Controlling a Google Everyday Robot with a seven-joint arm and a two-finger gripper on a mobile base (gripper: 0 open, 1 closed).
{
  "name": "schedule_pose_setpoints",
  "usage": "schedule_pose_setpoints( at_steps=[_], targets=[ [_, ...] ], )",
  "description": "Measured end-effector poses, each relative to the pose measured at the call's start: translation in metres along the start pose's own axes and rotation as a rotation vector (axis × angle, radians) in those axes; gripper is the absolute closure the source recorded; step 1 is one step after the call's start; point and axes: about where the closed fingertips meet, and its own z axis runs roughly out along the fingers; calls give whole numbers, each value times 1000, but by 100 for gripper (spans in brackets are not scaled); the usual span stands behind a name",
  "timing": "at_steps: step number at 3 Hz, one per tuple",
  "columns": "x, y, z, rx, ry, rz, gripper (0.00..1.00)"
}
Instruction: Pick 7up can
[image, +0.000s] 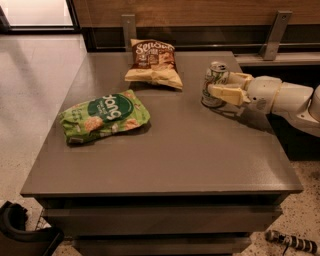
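Two jaws seemingly around slim 7up can (215, 77)

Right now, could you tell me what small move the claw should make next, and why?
Probably squeeze the claw firmly before any lift: it sits around the can, low on its body, and the can rests on the table, not yet raised.
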Motion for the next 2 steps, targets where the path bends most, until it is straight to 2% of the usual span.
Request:
schedule_pose_setpoints(
  at_steps=[1,2],
  targets=[
    [-1,2,2,-6,-2,1,100],
    [-1,2,3,-8,-3,1,100]
  ],
)
